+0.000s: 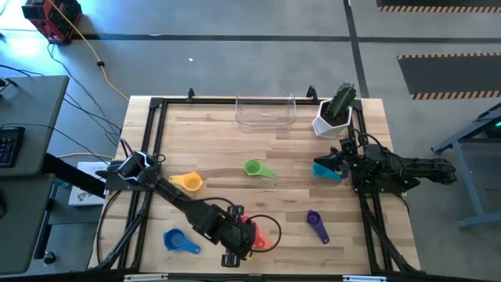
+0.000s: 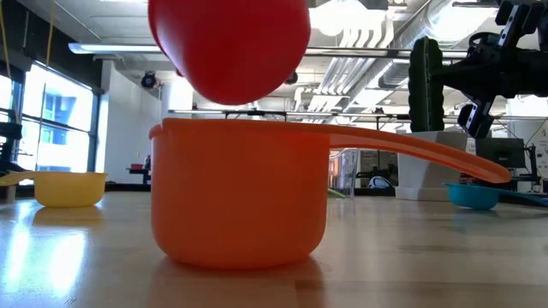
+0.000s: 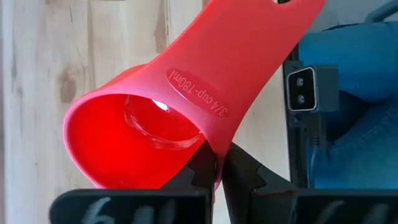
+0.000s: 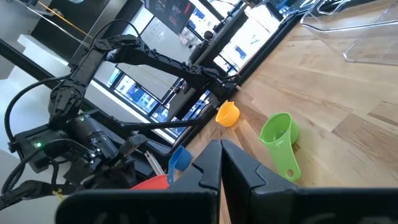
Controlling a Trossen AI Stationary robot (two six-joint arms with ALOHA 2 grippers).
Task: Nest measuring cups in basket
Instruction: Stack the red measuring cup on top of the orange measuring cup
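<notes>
My left gripper [image 1: 239, 236] [image 3: 217, 180] is near the table's near edge, shut on the red measuring cup [image 2: 229, 47] [image 3: 143, 124]. It holds that cup just above the orange cup [image 2: 240, 192] [image 1: 266, 241], which stands upright on the table. The yellow cup [image 1: 188, 182], green cup [image 1: 257, 168], purple cup [image 1: 315, 225] and blue cup [image 1: 178, 240] lie apart on the table. My right gripper [image 1: 330, 163] [image 4: 221, 165] is shut and hangs over the teal cup [image 1: 329, 172] [image 2: 473, 195]. The clear basket [image 1: 266, 114] sits at the far edge. My left gripper pinches the red cup's wall at the rim [image 3: 214, 158], where the handle joins it. One finger [image 3: 196, 171] appears to be inside the cup and the other [image 3: 245, 174] outside. The cup is lifted clear and tilted, above the orange cup's mouth [image 2: 244, 128].
A white pot with a green cactus [image 1: 335, 113] stands at the far right corner beside the basket. A black frame [image 1: 153, 133] runs along the table's edges. Bare wood lies between the green cup and the basket.
</notes>
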